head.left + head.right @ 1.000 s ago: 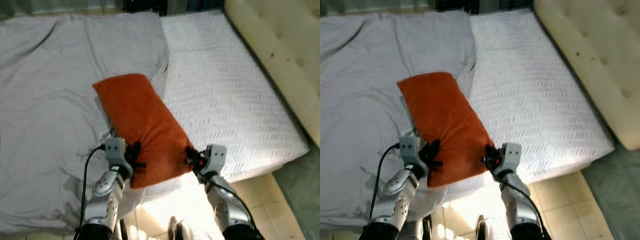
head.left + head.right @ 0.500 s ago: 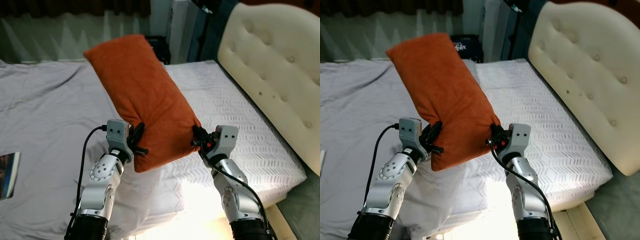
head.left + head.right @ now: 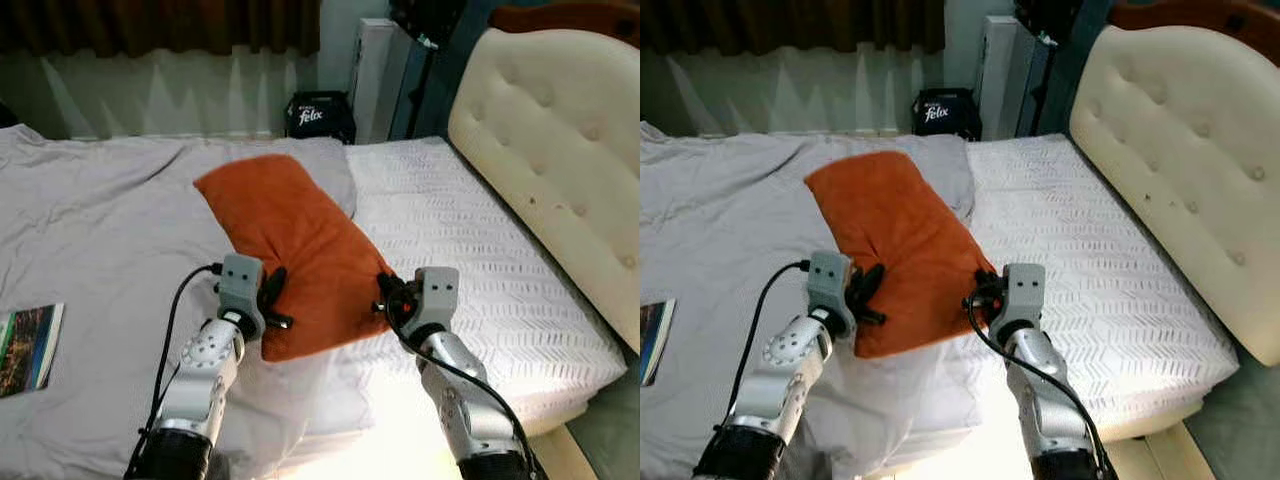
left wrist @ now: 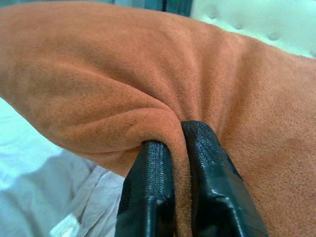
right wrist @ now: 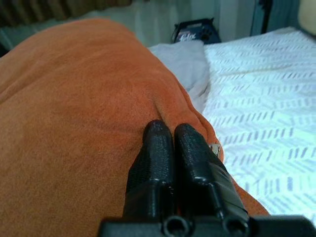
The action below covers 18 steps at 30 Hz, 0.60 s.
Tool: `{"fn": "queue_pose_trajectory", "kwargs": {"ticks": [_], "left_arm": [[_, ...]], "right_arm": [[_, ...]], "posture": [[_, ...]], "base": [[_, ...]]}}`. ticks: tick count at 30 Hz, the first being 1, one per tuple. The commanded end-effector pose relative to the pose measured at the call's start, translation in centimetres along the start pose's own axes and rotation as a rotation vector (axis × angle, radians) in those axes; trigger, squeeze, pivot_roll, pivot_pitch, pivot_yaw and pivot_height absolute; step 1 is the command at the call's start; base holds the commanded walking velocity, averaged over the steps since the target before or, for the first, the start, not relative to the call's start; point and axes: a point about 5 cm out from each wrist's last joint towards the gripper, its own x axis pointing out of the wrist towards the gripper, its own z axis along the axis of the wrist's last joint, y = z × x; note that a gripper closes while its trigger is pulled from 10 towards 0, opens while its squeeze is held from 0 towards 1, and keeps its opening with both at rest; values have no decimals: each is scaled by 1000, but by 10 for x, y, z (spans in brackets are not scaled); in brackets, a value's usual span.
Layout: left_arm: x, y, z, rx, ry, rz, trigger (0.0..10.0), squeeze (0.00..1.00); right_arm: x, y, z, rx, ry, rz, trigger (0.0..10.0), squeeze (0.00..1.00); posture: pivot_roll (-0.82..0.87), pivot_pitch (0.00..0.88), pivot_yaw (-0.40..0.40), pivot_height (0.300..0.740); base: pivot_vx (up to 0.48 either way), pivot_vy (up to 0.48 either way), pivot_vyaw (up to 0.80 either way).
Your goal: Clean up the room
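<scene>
Orange pillow (image 3: pixel 300 243): held over the bed by its near end, gripped at both near corners; its far end reaches toward the grey sheet's folded edge, and whether that end touches the bed cannot be told.
Left gripper (image 3: pixel 272 305): closed on the pillow's near left corner; in the left wrist view a fold of orange cloth is seen pinched between the two black fingers (image 4: pixel 148 197).
Right gripper (image 3: pixel 384 298): closed on the pillow's near right corner; in the right wrist view the fingers (image 5: pixel 157 158) are seen pressed together against the orange cloth.
Bed (image 3: pixel 520 330): a white patterned mattress is exposed on the robot's right half.
Grey sheet (image 3: pixel 110 220): spread, rumpled, over the left half of the bed, its edge lying beneath the pillow.
Book (image 3: pixel 28 347): lying flat on the grey sheet, well to the left of the pillow.
Headboard (image 3: pixel 560 160): cream, tufted, set along the bed's right side.
Dark bag (image 3: pixel 318 115): seen beyond the bed's far edge, with white lettering, beside a white upright unit (image 3: pixel 375 75).
</scene>
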Motion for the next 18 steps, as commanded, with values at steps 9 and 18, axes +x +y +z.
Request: {"fn": "queue_pose_trajectory", "kwargs": {"ticks": [9,18], "left_arm": [[3,-26,5,58,-35,-94,10000,0],[3,-31,1,46,-27,-87,10000,0]], "right_arm": [[-5,-16,10,-32,-56,-51,10000,0],[-7,-15,6,-55,-36,-31,10000,0]], "posture": [[-1,0,-36,740],[-7,0,-39,740]], "base": [[173,-122,410],[0,0,726]]}}
